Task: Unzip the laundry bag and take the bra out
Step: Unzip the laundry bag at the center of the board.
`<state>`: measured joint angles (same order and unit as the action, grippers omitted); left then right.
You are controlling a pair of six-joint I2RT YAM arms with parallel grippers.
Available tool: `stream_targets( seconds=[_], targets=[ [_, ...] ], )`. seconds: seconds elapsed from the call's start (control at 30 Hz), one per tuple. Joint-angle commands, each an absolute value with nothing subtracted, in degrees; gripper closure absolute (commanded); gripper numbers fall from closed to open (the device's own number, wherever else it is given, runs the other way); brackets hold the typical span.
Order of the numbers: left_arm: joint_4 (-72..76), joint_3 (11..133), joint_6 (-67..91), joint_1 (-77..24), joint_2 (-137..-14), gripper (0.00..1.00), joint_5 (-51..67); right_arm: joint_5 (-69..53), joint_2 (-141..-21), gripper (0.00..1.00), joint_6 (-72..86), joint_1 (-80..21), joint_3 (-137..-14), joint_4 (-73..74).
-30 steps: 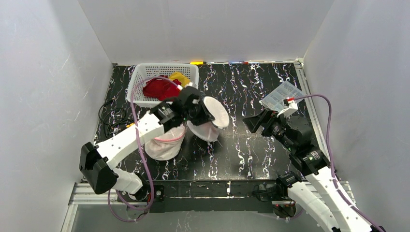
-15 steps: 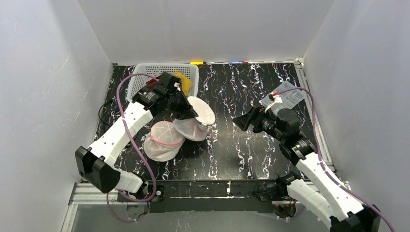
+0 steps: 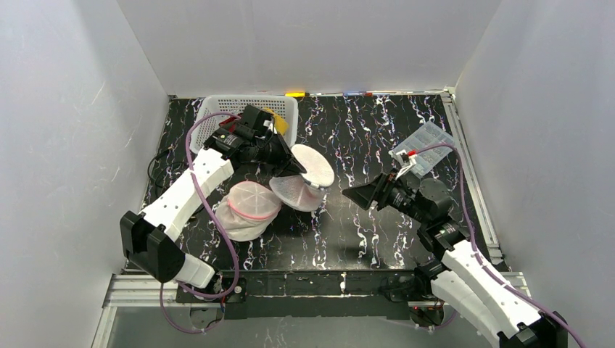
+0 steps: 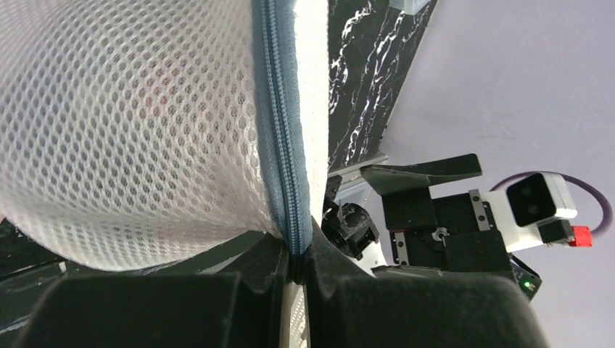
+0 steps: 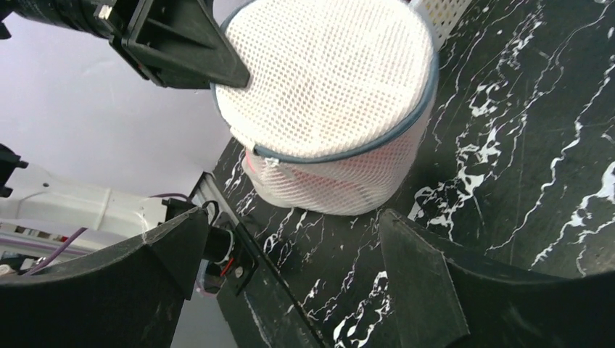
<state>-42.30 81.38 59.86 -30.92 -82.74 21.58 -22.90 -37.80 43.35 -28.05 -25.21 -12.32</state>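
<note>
- Black, white-veined marble-look tabletop (image 3: pixel 377 145), boxed in by plain white walls (image 3: pixel 312 43).
- Round white mesh laundry bag (image 3: pixel 294 192) hangs from the left gripper above the tabletop left of centre. It is just in front of the white perforated plastic basket (image 3: pixel 217 109) and between the two arms.
- The bag's flat round lid panel (image 3: pixel 315 165) is tipped up, raised at the edge that is being held.
- Left gripper (image 3: pixel 296 168) is clamped tight on that lid edge. The left wrist view shows the grey-blue zipper (image 4: pixel 279 130) tape running straight into the pinched fingers, with mesh on both sides of it.
- Can't tell how far round the zip is undone. In the right wrist view the zipper line rings the lid rim.
- Pink fabric (image 5: pixel 341 172) shows through the mesh of the bag body. Can't tell what garment it is, and nothing sticks out of the bag.
- Right gripper (image 3: pixel 360 194) has its jaws spread wide with nothing in them. It points at the bag from the right, near it but not touching.
- White rounded mesh piece with a pink band (image 3: pixel 246 210) lies just beside the bag on its left, below the left forearm. Can't tell whether it is joined to the bag.
- The basket shows a yellow item (image 3: pixel 280 122) and a red one; the rest of its contents are hidden by the left arm.
- Clear plastic lidded box (image 3: pixel 428 139) sits at back right, well apart from the bag.
- Black cables (image 3: pixel 161 170) lie at the left edge of the tabletop.
</note>
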Motion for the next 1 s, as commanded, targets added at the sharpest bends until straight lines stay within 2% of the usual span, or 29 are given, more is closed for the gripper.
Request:
stream_targets(
  seconds=[0.0, 0.2, 0.47, 0.73, 0.8, 0.97],
  targets=[
    [-35.59, 80.13, 60.94, -30.85, -80.11, 1.00, 25.42, -23.04, -36.11, 0.06, 45.86, -29.93, -25.16, -18.20],
    [-29.03, 76.42, 63.54, -30.85, -77.60, 1.00, 25.25, -18.55, -38.38, 0.09, 43.11, -33.67, -28.56, -14.92],
    [-27.54, 74.33, 63.51, -30.85, -75.97, 1.00, 24.08, -12.29, -41.61, 0.11, 41.48, -38.89, -31.68, -12.71],
    [-26.94, 73.66, 63.78, -30.85, -74.98, 1.00, 23.57, -8.44, -40.01, 0.13, 41.42, -41.70, -32.87, -11.06],
    [-26.46, 73.35, 64.14, -30.85, -74.76, 1.00, 23.67, -8.57, -40.24, 0.14, 42.16, -41.73, -32.55, -11.31],
    [-25.76, 72.80, 65.33, -30.85, -74.62, 1.00, 24.07, -9.50, -41.49, 0.26, 44.25, -41.99, -31.32, -14.78]
  ],
)
